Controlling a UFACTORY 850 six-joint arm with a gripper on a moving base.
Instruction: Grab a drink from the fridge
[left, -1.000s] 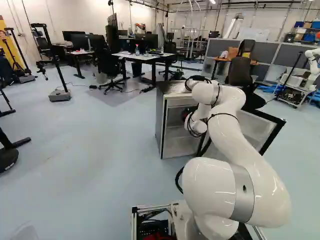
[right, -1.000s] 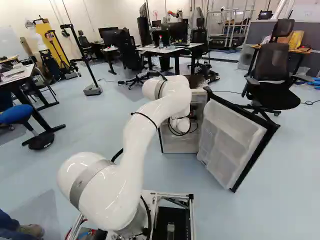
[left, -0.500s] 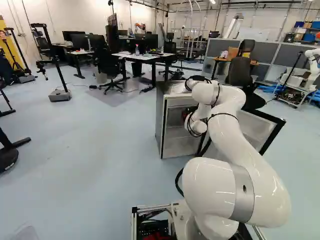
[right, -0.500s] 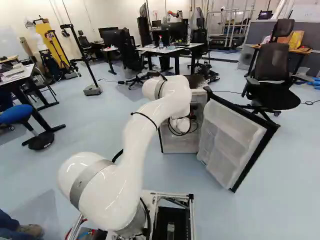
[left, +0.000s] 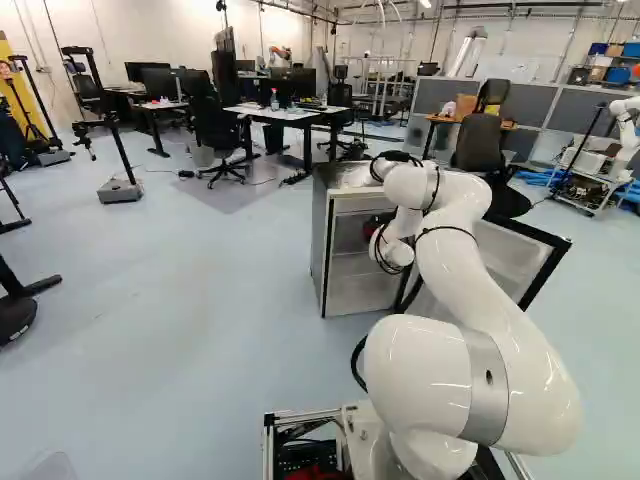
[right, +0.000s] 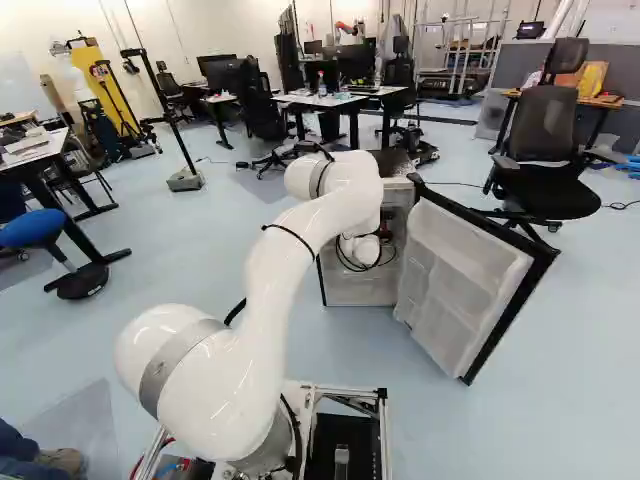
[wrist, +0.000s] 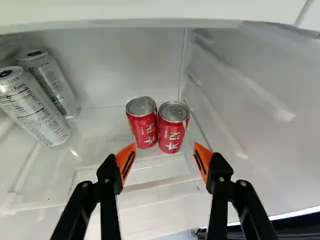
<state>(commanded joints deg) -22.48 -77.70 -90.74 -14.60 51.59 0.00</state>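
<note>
Claw spread open and empty, with two small red metal cans ahead, side by side near a rear corner of the pale plastic fridge shelf; two tall silver cans stand toward its opposite side edge.

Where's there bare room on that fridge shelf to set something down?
The shelf is bare between the silver cans and the two red cans, and in front of the red cans, toward the open gripper. It's tight where the red cans stand close together near the side wall, and where the silver cans crowd each other.
</note>
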